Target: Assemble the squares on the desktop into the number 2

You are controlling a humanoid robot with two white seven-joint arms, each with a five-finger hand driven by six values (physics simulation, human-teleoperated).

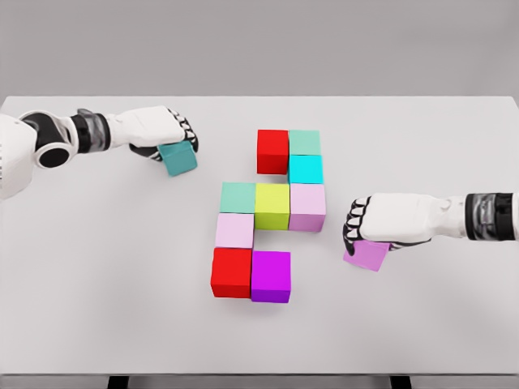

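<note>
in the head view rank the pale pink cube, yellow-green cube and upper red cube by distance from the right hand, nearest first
1. Pale pink cube, middle row's right end, closest to the right hand.
2. Yellow-green cube, middle row's centre.
3. Upper red cube, top row's left end.

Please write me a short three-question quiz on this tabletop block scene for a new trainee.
1. True or false: the left hand holds the teal cube.
2. Which cube sits at the middle of the figure's middle row? A) yellow-green cube B) cyan cube C) magenta cube
3. Fill in: the right hand grips the ____ cube to the right of the figure.

Key: 1 true; 2 A; 3 violet.
</note>
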